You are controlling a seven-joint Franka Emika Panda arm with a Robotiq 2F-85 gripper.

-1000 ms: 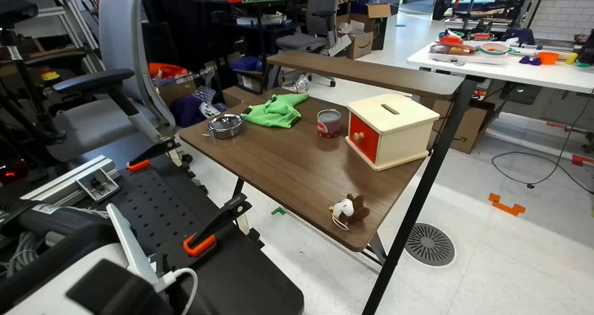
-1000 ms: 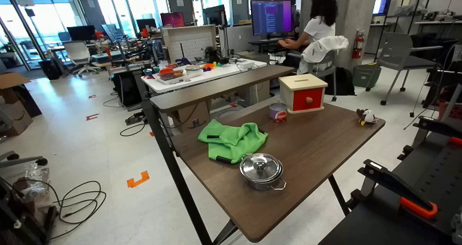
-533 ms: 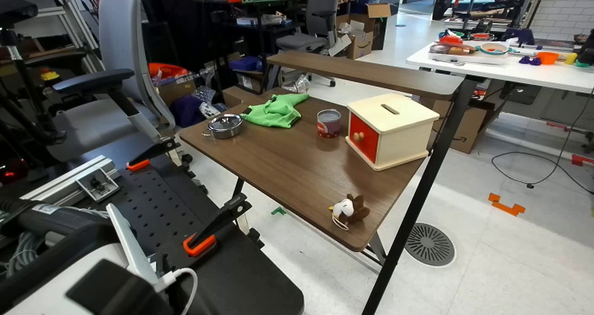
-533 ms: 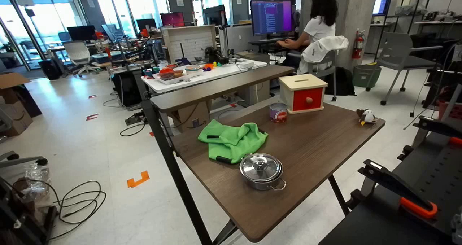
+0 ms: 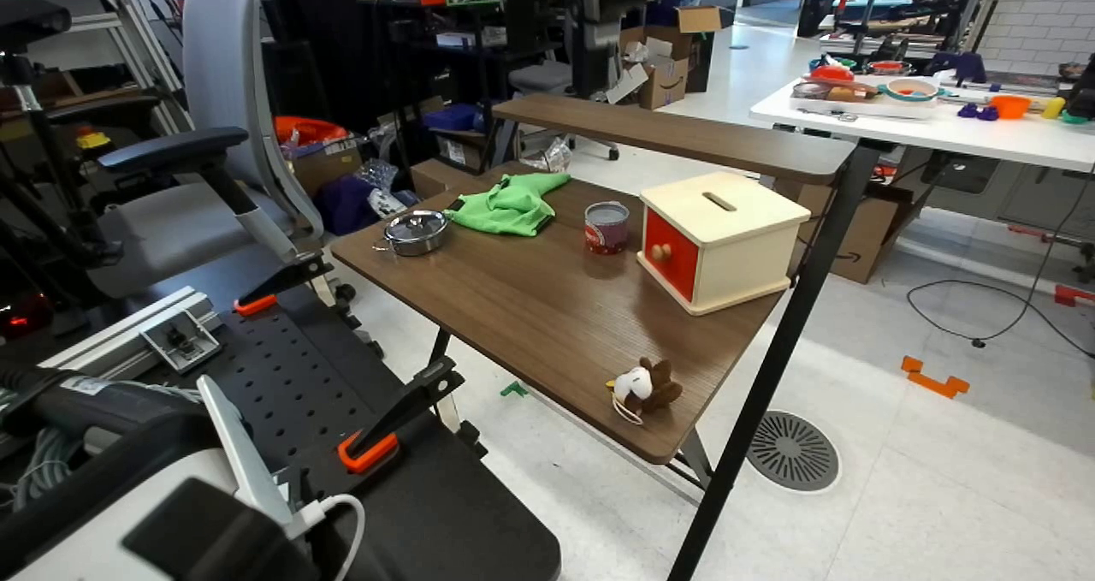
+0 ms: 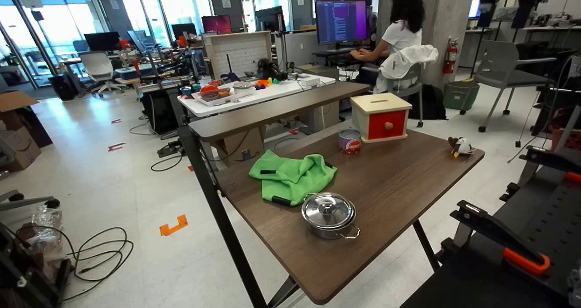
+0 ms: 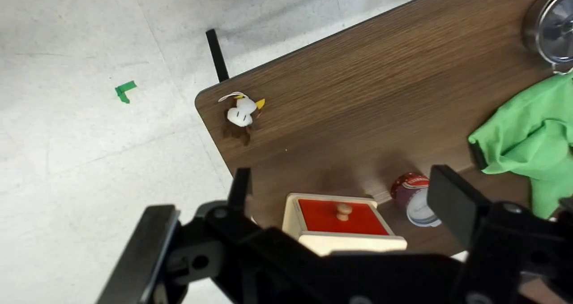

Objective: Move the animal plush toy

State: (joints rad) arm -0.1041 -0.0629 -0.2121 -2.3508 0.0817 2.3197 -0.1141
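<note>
Plush toy (image 7: 241,114) lies well apart from the box (image 7: 333,225), beyond its red-door side. Fingers (image 7: 454,205) are spread; they should centre over the toy before descent, then close squarely.

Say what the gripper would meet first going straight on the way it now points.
The gripper, pointing down with jaws apart, would probably meet the table first, between the plush toy and the wooden box; depth is unclear, so clipping either cannot be ruled out.
</note>
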